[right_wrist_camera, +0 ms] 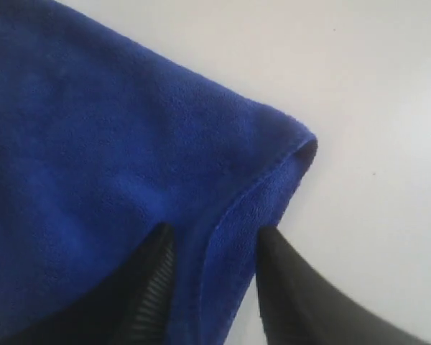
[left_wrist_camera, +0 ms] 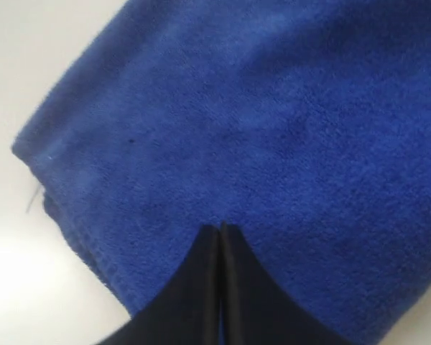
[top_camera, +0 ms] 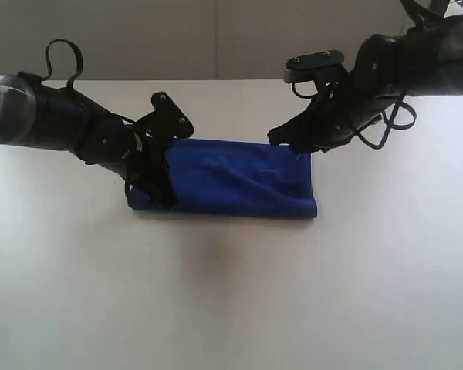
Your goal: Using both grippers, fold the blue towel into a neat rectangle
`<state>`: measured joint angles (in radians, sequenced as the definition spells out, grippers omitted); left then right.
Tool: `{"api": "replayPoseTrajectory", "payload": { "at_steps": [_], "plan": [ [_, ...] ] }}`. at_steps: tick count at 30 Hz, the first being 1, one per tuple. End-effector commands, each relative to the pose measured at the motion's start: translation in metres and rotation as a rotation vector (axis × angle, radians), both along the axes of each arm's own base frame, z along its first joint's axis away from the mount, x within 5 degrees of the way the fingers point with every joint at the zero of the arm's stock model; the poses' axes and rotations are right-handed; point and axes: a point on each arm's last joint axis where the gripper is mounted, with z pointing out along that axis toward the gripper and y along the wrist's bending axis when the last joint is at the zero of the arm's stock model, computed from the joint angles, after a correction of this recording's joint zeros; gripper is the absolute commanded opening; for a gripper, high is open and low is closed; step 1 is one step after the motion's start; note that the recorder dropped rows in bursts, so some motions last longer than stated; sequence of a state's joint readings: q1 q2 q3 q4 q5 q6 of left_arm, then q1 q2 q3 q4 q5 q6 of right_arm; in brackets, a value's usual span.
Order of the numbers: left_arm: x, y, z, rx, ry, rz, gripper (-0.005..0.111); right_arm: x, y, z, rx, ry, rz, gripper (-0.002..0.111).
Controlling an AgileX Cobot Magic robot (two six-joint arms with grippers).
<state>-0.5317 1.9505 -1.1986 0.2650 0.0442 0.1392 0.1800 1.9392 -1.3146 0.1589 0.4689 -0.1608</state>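
Both end effectors (top_camera: 160, 185) (top_camera: 282, 140) at towel (top_camera: 239, 179) ends

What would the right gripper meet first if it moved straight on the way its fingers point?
The blue towel: its hemmed edge lies between the right gripper's parted fingers, probably with the table just beneath.

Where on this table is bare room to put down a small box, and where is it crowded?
Free: the wide white table on the camera side of the blue towel, and the strip behind it. Crowded: both towel ends, where the left end effector and right end effector sit.
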Motion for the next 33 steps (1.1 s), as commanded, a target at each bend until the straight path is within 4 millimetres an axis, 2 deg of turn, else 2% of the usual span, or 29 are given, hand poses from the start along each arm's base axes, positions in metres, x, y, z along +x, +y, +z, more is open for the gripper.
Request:
{"api": "replayPoseTrajectory", "payload": {
  "at_steps": [1, 6, 8, 10, 13, 14, 23, 30, 31, 33],
  "plan": [
    [-0.001, 0.002, -0.012, 0.025, 0.060, 0.022, 0.000, 0.003, 0.000, -0.015, 0.015, 0.034, -0.011, 0.040],
    [-0.004, 0.004, -0.015, 0.051, 0.095, 0.029, 0.000, 0.005, 0.001, -0.024, 0.021, 0.048, -0.020, 0.039],
    [-0.004, 0.004, -0.015, 0.054, 0.098, 0.029, 0.000, 0.006, 0.001, -0.028, 0.020, 0.056, -0.020, 0.035],
    [-0.004, 0.004, -0.015, 0.054, 0.098, 0.029, 0.000, 0.005, 0.001, -0.028, 0.020, 0.059, -0.019, 0.026],
    [-0.004, 0.004, -0.015, 0.055, 0.100, 0.030, 0.000, 0.005, 0.001, -0.028, 0.019, 0.064, -0.019, 0.004],
    [-0.004, 0.004, -0.015, 0.055, 0.100, 0.030, 0.000, 0.005, 0.001, -0.029, 0.017, 0.068, -0.017, 0.000],
    [-0.005, 0.005, -0.016, 0.065, 0.113, 0.032, 0.000, 0.002, -0.010, -0.034, -0.034, 0.122, -0.038, 0.000],
    [-0.007, 0.006, -0.017, 0.080, 0.130, 0.034, 0.000, 0.007, -0.010, -0.032, -0.033, 0.060, -0.039, 0.001],
    [-0.007, 0.006, -0.017, 0.080, 0.130, 0.034, 0.000, 0.007, -0.010, -0.032, -0.033, 0.060, -0.039, 0.004],
    [-0.007, 0.006, -0.017, 0.080, 0.130, 0.034, 0.000, 0.006, -0.010, -0.032, -0.034, 0.068, -0.039, 0.020]
  ]
}}
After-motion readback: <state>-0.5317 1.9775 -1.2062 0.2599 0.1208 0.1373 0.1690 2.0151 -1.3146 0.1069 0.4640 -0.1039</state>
